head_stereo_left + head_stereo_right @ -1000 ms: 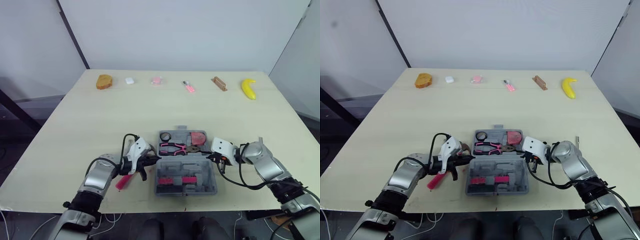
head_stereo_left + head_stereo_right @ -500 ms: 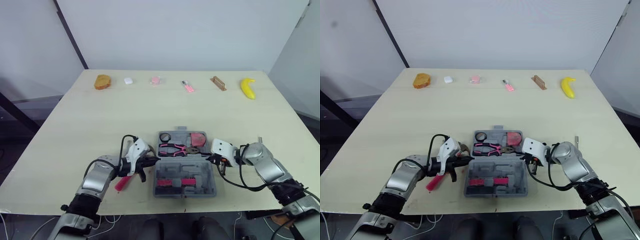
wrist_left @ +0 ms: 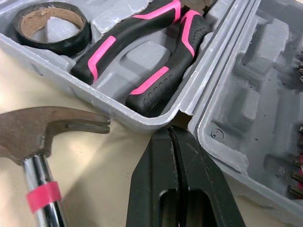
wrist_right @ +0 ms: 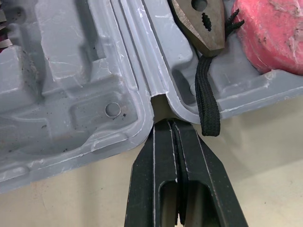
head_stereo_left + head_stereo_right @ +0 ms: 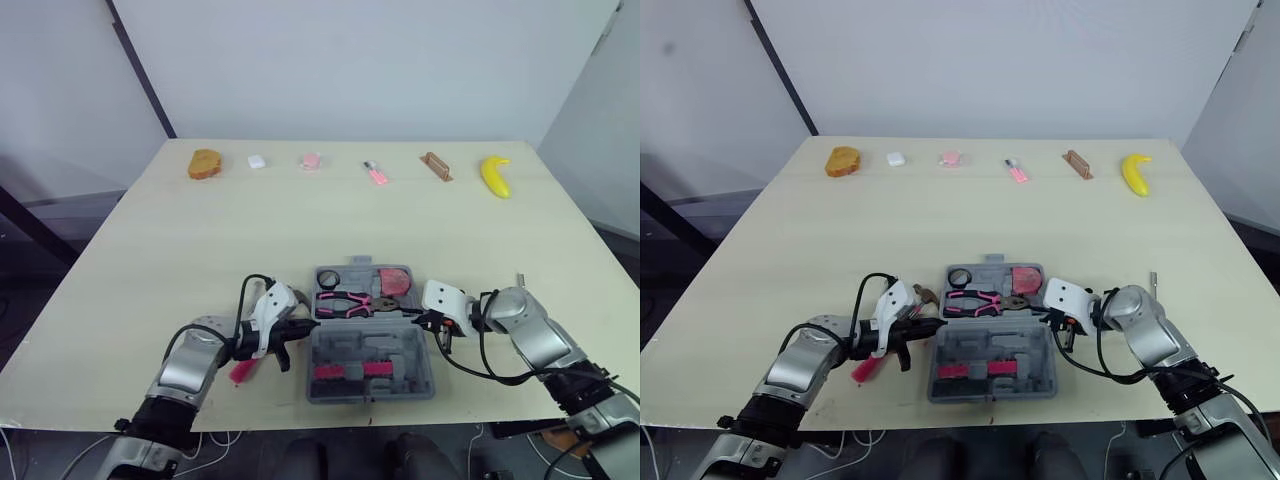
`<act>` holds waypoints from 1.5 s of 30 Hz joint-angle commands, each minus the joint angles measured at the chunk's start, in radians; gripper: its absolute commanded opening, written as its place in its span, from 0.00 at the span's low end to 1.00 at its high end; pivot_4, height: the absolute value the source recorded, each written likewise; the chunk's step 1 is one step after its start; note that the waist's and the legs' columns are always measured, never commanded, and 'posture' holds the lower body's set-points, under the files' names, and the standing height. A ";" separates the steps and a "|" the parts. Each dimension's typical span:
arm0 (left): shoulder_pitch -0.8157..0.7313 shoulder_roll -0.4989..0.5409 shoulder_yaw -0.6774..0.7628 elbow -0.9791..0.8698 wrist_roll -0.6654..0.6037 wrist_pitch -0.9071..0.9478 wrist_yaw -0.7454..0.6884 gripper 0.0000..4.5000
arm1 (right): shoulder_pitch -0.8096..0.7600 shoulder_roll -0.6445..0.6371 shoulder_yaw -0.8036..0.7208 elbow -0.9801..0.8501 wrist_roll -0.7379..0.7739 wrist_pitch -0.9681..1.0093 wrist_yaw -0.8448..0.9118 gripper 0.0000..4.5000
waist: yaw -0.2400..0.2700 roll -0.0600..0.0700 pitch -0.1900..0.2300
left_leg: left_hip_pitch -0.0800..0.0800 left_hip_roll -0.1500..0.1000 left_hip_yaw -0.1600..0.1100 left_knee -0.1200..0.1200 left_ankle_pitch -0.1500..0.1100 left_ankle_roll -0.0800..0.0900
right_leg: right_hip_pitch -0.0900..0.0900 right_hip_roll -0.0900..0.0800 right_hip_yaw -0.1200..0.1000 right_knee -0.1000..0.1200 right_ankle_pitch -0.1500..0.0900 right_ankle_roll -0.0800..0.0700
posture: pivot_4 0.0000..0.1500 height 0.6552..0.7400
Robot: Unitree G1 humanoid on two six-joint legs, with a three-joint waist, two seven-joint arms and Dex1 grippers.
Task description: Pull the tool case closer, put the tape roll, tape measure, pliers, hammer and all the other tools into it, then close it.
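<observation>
the tool case lay open near the front edge of the table, between the two arms. each arm had its tip set into a hinge notch at one end of the case, probably to drag it evenly from both sides. the left gripper had its fingers pressed together, and so did the right gripper. i could not tell whether either one actually hooked the plastic.

the tape roll, pliers and red tape measure sat in the far half. the hammer lay outside on the table, just beside the left gripper, with its handle partly covered by that arm. a small pink thing at the far edge was too small to identify.
</observation>
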 commanded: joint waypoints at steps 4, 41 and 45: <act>-0.001 -0.002 -0.011 0.008 -0.003 -0.018 -0.005 0.01 | 0.018 0.004 0.020 -0.025 0.019 0.006 0.022 0.00 | 0.000 0.000 0.000 | 0.000 0.000 0.000 0.000 0.000 0.000 | 0.000 0.000 0.000 0.000 0.000 0.000 | 1.00 1.00; 0.597 -0.038 0.596 -0.141 -0.461 -0.201 0.008 0.64 | 0.819 -0.037 -0.849 -0.375 0.590 -0.186 -0.029 0.64 | 0.026 0.005 0.004 | -0.001 0.001 0.003 -0.001 0.000 0.000 | 0.000 -0.003 0.000 -0.002 -0.002 0.001 | 1.00 1.00; 0.646 -0.019 0.642 -0.103 -0.457 -0.205 -0.008 0.91 | 0.926 -0.047 -0.962 -0.279 0.601 -0.257 0.005 0.92 | 0.022 0.004 0.003 | 0.001 0.003 0.004 0.000 0.000 0.000 | 0.000 -0.002 0.002 -0.001 -0.006 0.002 | 1.00 1.00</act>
